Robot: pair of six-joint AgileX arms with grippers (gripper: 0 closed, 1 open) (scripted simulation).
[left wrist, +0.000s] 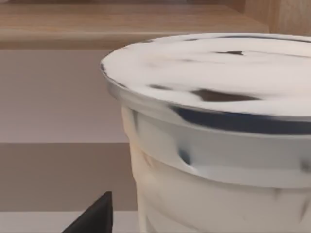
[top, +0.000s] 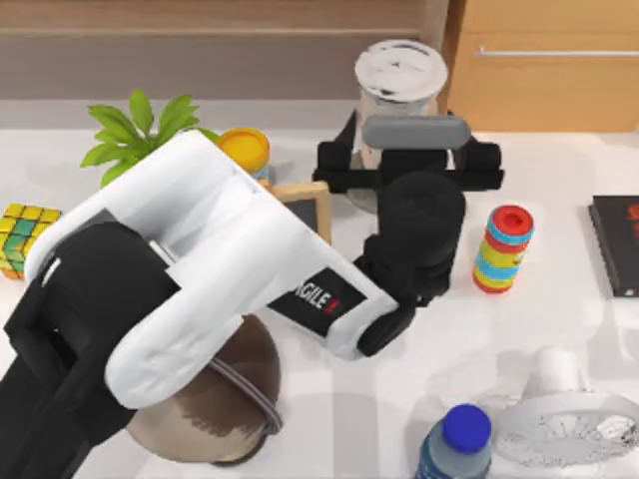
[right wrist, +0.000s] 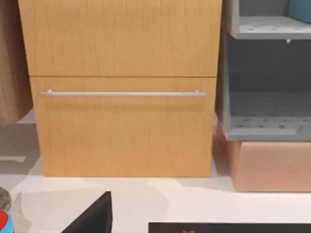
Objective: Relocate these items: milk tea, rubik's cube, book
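The milk tea [top: 399, 72], a clear cup with a white lid, stands at the back of the table, near the middle. My left gripper [top: 407, 152] is right in front of it, open, with its jaws spread wide. In the left wrist view the milk tea [left wrist: 214, 145] looms very close, and one dark fingertip [left wrist: 95, 218] stays apart from its wall. The rubik's cube [top: 22, 238] sits at the table's far left edge. The book is at the table's right edge. In the right wrist view one fingertip [right wrist: 95, 216] of my parked right gripper shows, facing a wooden cabinet.
A striped cylinder [top: 502, 249] stands right of my left gripper, and a flat black book [top: 614, 244] lies at the right edge. A blue-capped bottle [top: 457, 449] and a white perforated dish [top: 569, 419] are at the front. A plant [top: 140, 130] and a brown bowl [top: 210, 414] are on the left.
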